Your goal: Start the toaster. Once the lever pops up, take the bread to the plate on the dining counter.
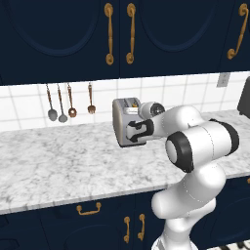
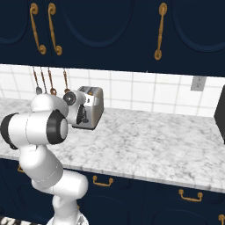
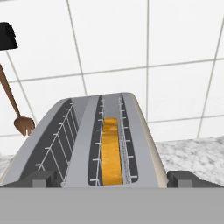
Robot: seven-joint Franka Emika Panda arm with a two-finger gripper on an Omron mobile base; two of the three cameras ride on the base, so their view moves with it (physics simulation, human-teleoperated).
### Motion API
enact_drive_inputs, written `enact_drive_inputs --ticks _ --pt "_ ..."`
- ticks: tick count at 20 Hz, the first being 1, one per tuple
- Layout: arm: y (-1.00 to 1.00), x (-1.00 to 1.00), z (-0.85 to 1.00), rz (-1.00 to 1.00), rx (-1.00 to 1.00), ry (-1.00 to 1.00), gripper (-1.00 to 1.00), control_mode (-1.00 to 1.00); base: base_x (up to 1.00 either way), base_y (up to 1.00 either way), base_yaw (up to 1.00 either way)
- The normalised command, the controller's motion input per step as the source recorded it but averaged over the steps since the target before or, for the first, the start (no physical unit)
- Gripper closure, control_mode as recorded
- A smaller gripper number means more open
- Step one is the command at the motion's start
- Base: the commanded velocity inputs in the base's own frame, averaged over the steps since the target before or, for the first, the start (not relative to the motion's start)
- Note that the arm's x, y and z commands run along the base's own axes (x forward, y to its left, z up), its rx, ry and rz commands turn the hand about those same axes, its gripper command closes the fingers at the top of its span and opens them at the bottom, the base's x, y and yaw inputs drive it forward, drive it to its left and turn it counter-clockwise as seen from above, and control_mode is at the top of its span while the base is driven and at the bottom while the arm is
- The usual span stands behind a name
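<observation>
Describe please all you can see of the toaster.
The toaster is a small silver-grey box with rounded corners, metal-looking, standing upright on the marble counter near the tiled wall. Its top has two long slots with wire guides. The bread sits low in the right slot in the hand view; the other is empty. The gripper is at its front face.

A white tiled wall (image 1: pixel 161 93) runs behind a grey-veined marble counter (image 1: pixel 58 161), with navy upper cabinets (image 1: pixel 63 34) at twelve o'clock bearing gold handles (image 1: pixel 109 34). Utensils (image 1: pixel 62 102) hang at ten o'clock, an outlet (image 2: pixel 198 82) at two o'clock; navy lower cabinets (image 2: pixel 145 202) sit at six.
</observation>
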Motion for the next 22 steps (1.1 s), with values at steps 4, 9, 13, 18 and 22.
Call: enact_drive_inputs --ticks 4,9,13,18,22 --pt "0.00 0.00 0.00 0.00 0.00 0.00 -1.00 -1.00 0.00 0.00 0.00" --pt "0.00 0.00 0.00 0.00 0.00 0.00 -1.00 -1.00 0.00 0.00 0.00" --pt "0.00 0.00 0.00 0.00 0.00 0.00 -1.00 -1.00 0.00 0.00 0.00" --pt "0.00 0.00 0.00 0.00 0.00 0.00 -1.00 -1.00 0.00 0.00 0.00" --pt "0.00 0.00 0.00 0.00 0.00 0.00 -1.00 -1.00 0.00 0.00 0.00"
